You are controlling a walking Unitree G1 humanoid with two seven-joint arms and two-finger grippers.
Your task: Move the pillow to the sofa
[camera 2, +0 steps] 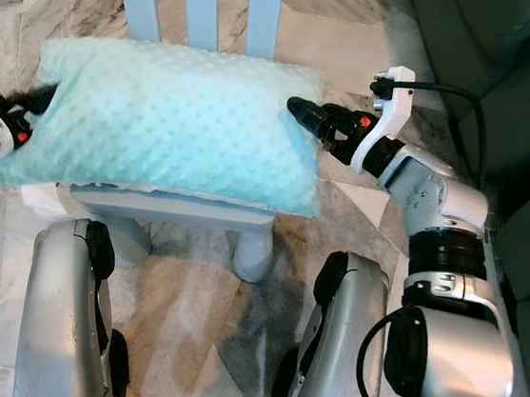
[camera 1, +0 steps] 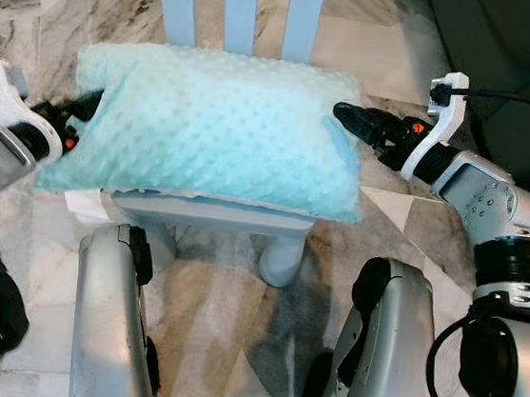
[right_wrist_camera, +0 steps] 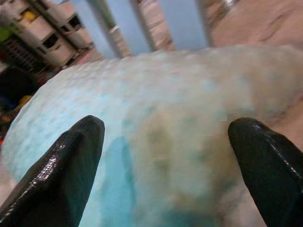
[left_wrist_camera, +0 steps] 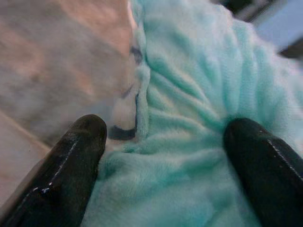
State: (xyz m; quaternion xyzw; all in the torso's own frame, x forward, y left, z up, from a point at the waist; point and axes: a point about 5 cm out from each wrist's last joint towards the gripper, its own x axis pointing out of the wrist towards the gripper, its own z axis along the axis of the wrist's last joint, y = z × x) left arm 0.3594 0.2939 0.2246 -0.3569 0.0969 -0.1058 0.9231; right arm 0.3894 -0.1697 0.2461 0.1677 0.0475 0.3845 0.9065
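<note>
The pillow (camera 1: 206, 125) lies on the blue chair (camera 1: 215, 214), its long axis running between both hands; the left hand (camera 1: 81, 112) and right hand (camera 1: 351, 118) touch its two ends, fingers spread open

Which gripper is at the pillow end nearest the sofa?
The right gripper, open at the pillow's end beside the dark sofa; the left gripper is opposite.

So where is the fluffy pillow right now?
The pillow lies on the blue chair straight ahead, between the left claw and the right claw.
</note>
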